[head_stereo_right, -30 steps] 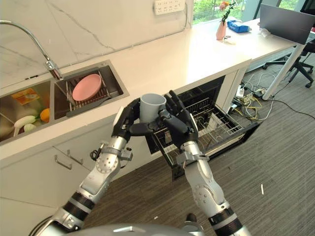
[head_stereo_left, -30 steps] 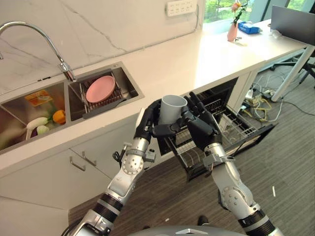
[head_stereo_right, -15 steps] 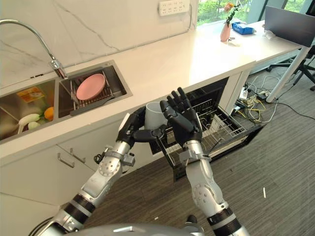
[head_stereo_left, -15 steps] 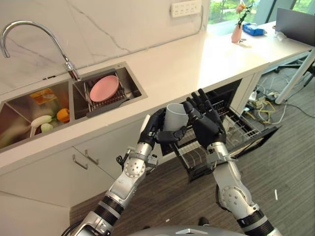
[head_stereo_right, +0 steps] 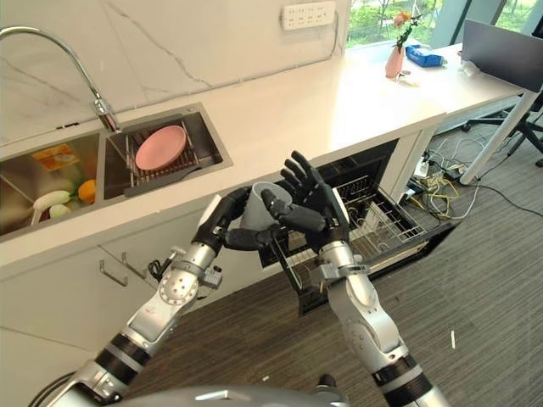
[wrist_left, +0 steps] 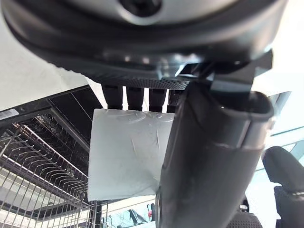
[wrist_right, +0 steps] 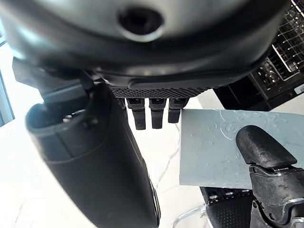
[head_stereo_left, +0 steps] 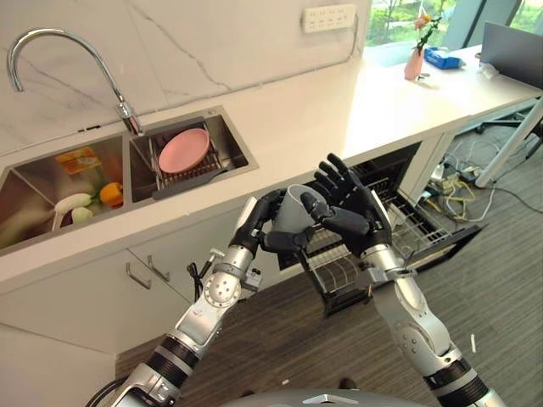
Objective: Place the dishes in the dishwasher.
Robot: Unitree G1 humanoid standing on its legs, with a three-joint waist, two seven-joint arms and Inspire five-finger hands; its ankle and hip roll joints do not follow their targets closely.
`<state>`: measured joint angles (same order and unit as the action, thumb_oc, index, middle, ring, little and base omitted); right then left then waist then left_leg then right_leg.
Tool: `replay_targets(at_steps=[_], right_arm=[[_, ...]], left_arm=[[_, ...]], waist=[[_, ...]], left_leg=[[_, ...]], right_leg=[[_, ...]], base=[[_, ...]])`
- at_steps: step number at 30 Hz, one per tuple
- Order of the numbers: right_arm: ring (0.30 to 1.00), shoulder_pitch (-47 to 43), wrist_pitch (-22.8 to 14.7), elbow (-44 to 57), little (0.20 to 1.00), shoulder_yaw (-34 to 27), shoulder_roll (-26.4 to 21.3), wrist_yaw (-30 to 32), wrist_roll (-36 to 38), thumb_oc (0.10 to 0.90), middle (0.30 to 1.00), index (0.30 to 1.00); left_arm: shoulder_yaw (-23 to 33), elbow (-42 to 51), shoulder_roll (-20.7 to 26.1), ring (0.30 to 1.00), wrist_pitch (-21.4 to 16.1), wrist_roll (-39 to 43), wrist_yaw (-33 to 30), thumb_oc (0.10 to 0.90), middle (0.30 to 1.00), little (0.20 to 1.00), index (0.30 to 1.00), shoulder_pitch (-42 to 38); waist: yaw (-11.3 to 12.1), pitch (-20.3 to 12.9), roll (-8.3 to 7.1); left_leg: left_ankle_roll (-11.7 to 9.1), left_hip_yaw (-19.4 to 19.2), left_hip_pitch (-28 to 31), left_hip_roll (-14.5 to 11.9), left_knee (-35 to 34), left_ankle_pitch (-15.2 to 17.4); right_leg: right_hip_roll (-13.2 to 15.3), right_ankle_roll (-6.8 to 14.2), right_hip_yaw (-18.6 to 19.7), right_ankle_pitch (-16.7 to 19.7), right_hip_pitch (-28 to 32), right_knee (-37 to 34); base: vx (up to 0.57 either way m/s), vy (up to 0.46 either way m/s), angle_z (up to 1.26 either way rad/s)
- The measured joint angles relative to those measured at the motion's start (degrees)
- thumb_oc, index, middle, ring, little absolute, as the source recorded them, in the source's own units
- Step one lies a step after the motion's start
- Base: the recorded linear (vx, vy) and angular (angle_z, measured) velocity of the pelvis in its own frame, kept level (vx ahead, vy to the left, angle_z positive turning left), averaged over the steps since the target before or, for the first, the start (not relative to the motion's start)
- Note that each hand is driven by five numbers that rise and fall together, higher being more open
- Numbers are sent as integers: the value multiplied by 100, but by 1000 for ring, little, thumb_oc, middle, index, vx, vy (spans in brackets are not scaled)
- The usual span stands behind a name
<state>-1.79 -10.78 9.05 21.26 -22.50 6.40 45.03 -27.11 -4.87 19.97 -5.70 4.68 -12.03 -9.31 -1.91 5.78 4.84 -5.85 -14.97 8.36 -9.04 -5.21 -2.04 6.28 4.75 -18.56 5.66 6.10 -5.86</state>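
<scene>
A grey cup (head_stereo_left: 293, 217) is held in the air in front of the counter edge, tilted with its mouth towards the right. My left hand (head_stereo_left: 258, 225) is shut on it, fingers behind it and thumb across its side (wrist_left: 209, 156). My right hand (head_stereo_left: 357, 215) is open against the cup's right side, fingers spread and straight, thumb reaching over the rim. The cup (wrist_right: 213, 145) lies past the right hand's fingers. The open dishwasher's wire rack (head_stereo_left: 405, 227) is pulled out just below and to the right. A pink plate (head_stereo_left: 185, 150) stands in the sink's drying rack.
The white counter (head_stereo_left: 339, 110) runs across behind the hands. A double sink (head_stereo_left: 51, 182) with a tap (head_stereo_left: 125, 119) holds food items in its left basin. A pink vase (head_stereo_left: 416, 64) stands at the far right; a desk and cables lie beyond the dishwasher.
My right hand has stayed open beside the cup. The cup has sunk a little and tipped to the right in the left hand. The camera has shifted.
</scene>
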Motion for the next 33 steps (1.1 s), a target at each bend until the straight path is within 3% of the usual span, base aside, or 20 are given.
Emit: replay_targets(at_steps=[9, 33], right_arm=[[900, 6, 261, -149, 900, 7, -241, 48, 6, 800, 900, 900], [900, 4, 459, -141, 900, -104, -541, -364, -272, 800, 900, 900]], left_arm=[[-187, 187, 264, 300, 89, -549, 134, 400, 300, 300, 300, -38], [-169, 571, 731, 300, 84, -1659, 288, 400, 300, 300, 300, -74]], waist=[[3, 19, -91], [9, 66, -171]], left_leg=[[-1, 35, -53, 10, -1, 1], [0, 64, -43, 37, 0, 2]], right_leg=[[10, 5, -34, -4, 1, 0], [39, 29, -70, -20, 1, 0]], base=[[2, 0, 1], [0, 0, 0]])
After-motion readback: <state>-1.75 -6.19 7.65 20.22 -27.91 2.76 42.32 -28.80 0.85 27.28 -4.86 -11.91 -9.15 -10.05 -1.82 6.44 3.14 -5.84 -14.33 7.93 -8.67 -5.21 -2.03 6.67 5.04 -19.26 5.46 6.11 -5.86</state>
